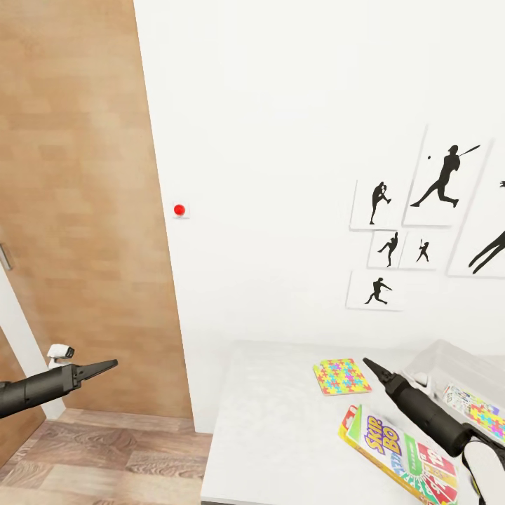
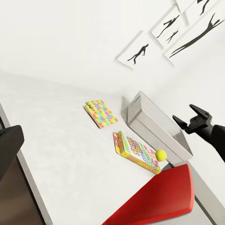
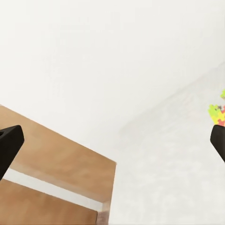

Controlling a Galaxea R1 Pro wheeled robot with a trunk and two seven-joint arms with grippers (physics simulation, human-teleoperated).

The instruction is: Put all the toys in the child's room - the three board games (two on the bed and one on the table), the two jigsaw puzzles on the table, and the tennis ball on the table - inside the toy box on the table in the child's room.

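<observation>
On the pale table (image 1: 280,428) lie one jigsaw puzzle (image 1: 341,376) (image 2: 101,113) and a Skip-Bo board game (image 1: 400,452) (image 2: 137,151). The tennis ball (image 2: 161,154) rests at that game's near end. The grey toy box (image 1: 449,361) (image 2: 154,124) stands at the table's right and holds another jigsaw puzzle (image 1: 485,415) over a printed flat box. My right gripper (image 1: 368,363) (image 2: 194,119) hovers open between the loose puzzle and the toy box, holding nothing. Off the table's left end, over the floor, my left gripper (image 1: 111,365) is open and empty. The bed is out of view.
A wooden door (image 1: 77,210) stands left of the white wall, which carries a red button (image 1: 179,209) and black athlete pictures (image 1: 442,182). A red slab (image 2: 159,201) shows near the table edge. Wood-plank floor (image 1: 119,456) lies beside the table.
</observation>
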